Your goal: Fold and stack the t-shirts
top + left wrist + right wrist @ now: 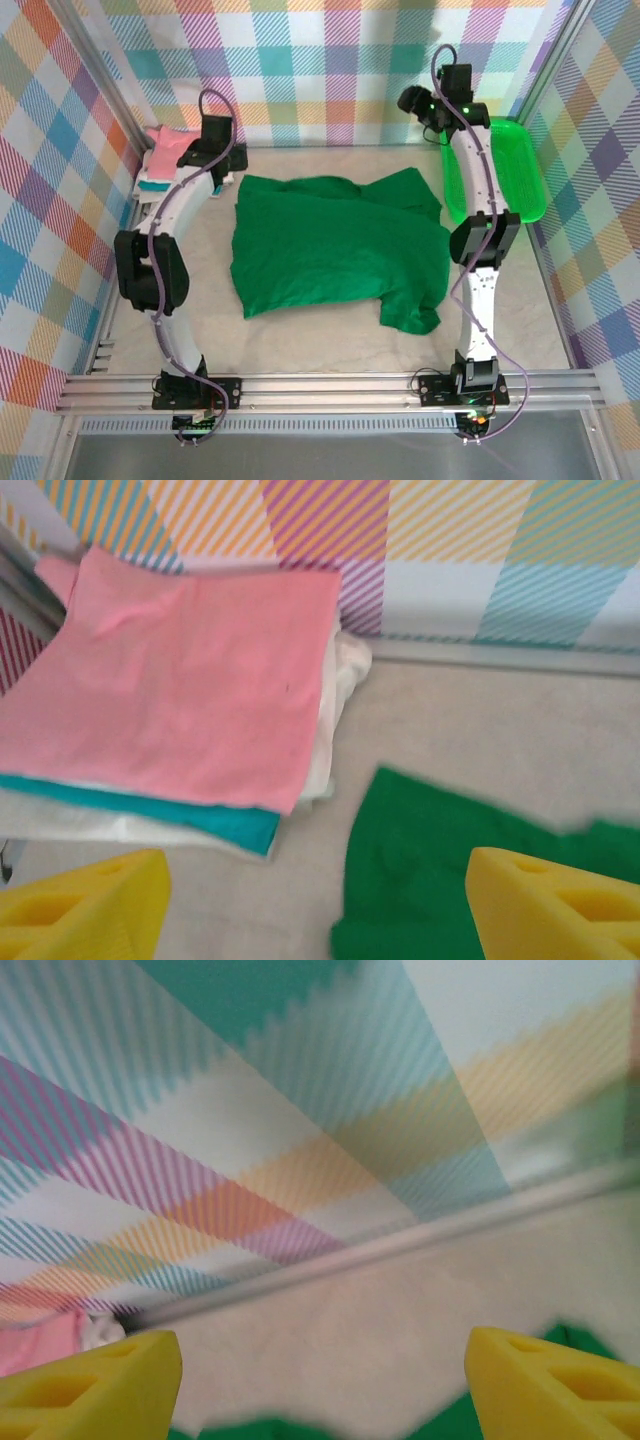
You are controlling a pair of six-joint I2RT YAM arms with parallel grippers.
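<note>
A dark green t-shirt (330, 250) lies spread and rumpled in the middle of the table, one sleeve toward the back right. A folded stack sits at the back left: a pink shirt (180, 690) on top, a white shirt (345, 670) and a teal shirt (220, 825) under it. My left gripper (320, 910) hovers open between the stack (165, 160) and the green shirt's back left corner (430, 880), holding nothing. My right gripper (320, 1380) is open and empty at the back right (430, 100), above the green shirt's far edge (260, 1430), facing the back wall.
A bright green plastic basket (500, 170) stands at the back right, beside the right arm. Checked walls close in the back and both sides. Bare beige table (330, 350) runs along the front of the shirt.
</note>
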